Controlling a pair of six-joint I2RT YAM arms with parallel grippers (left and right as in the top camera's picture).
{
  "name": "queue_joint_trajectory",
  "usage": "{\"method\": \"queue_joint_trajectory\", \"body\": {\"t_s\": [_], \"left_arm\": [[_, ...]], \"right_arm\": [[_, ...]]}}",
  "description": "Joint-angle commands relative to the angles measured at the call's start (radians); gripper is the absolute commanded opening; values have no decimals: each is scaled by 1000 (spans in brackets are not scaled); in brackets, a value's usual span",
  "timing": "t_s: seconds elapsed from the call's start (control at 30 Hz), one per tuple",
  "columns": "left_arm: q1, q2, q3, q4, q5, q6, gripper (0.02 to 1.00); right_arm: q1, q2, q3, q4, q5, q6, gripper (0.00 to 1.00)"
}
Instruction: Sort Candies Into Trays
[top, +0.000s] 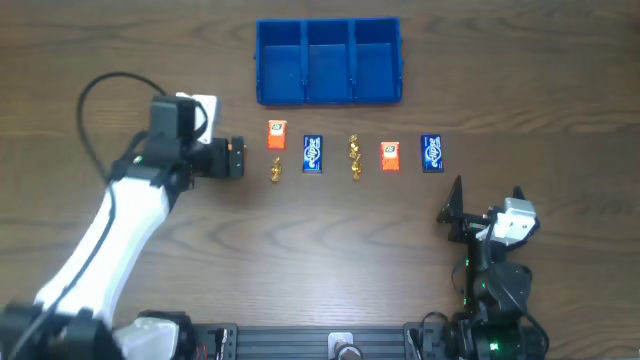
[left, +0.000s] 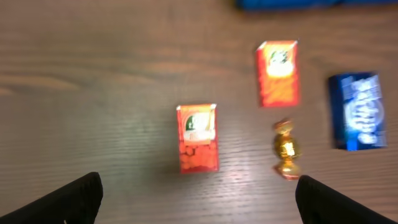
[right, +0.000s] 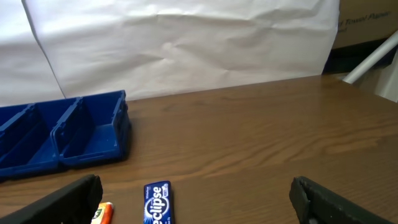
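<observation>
Both my grippers wide open, holding nothing.
My left gripper (left: 199, 200) hangs at 1 orange candy box (left: 198, 138), a gold candy (left: 286, 149) near it; my right gripper (right: 199, 198) rests near a blue pack (right: 157, 202), short of the 3-compartment blue tray (top: 328, 96).

Top cam's fixed overhead, straight down on the whole table (top: 560, 80). Left wrist cam looks down from close up, sharing the gold candy (left: 286, 149) with top. Right wrist cam sits low, facing across toward the blue tray (right: 93, 140).
</observation>
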Motion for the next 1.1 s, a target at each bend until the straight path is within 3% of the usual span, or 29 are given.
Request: {"method": "queue_joint_trajectory", "body": {"t_s": [0.03,0.8,1.1], "left_arm": [[-2,135,24,31,32,-7,1000],[-29,414,173,-13,-11,4,1000],[-30,433,173,-12,-34,3,932]], "right_arm": [[-3,-8,-3,-3,2,-6,1000],[-3,-8,-2,-3,2,-6,1000],[-3,-8,-2,-3,2,-6,1000]]}}
